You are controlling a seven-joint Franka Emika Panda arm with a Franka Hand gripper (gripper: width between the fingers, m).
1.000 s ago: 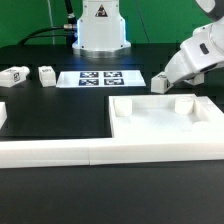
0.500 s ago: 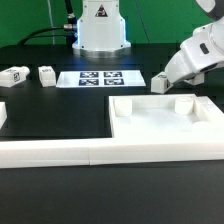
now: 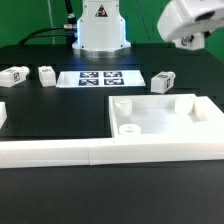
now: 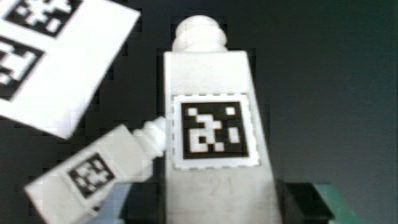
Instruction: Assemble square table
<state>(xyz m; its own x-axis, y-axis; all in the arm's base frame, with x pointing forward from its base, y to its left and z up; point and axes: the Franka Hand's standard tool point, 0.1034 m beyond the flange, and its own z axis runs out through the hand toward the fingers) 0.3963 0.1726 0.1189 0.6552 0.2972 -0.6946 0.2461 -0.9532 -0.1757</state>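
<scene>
The square table slab (image 3: 158, 124) lies flat at the exterior view's right, with raised corner sockets. My gripper (image 3: 188, 36) hangs high above the slab's far right corner. In the wrist view the gripper (image 4: 221, 206) is shut on a white tagged leg (image 4: 214, 95), which fills the gap between the dark fingers (image 4: 295, 200). Another leg (image 3: 162, 81) lies on the table behind the slab; it also shows in the wrist view (image 4: 98, 168). Two more legs (image 3: 46, 74) (image 3: 14, 76) lie at the far left.
The marker board (image 3: 100, 77) lies at the back middle and also shows in the wrist view (image 4: 45, 50). Long white border bars (image 3: 60, 152) run along the front. The robot base (image 3: 100, 25) stands behind the marker board.
My gripper has risen from low beside the leg behind the slab to high at the exterior view's upper right. The slab's far right corner now shows in full.
</scene>
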